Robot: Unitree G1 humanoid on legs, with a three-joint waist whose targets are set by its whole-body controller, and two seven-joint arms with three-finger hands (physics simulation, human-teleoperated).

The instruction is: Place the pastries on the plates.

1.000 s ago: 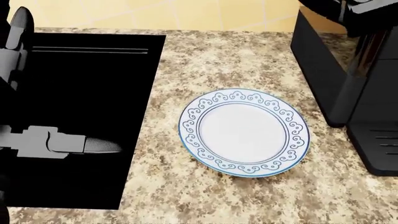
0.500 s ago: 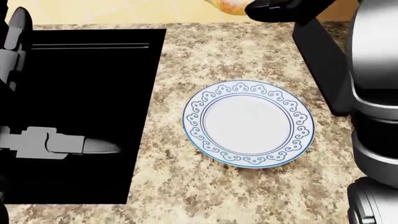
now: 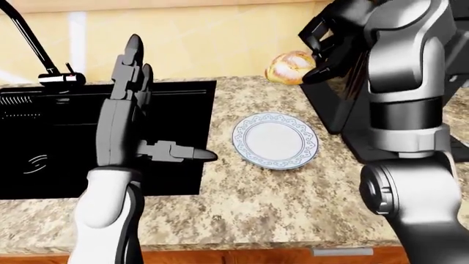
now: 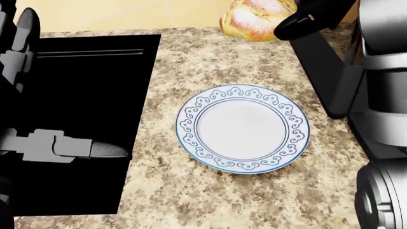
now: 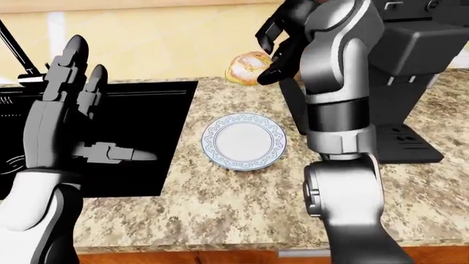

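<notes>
The right hand (image 3: 323, 52), closed round the pastry (image 4: 257, 18), should lower it toward six o'clock onto the bare plate (image 4: 242, 129) (left hand (image 3: 136, 93) spread wide, idle over the sink (image 3: 44, 143)).

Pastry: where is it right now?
The pastry sits at the head view's top edge, gripped in the right hand, held above the counter beyond the empty plate.
</notes>
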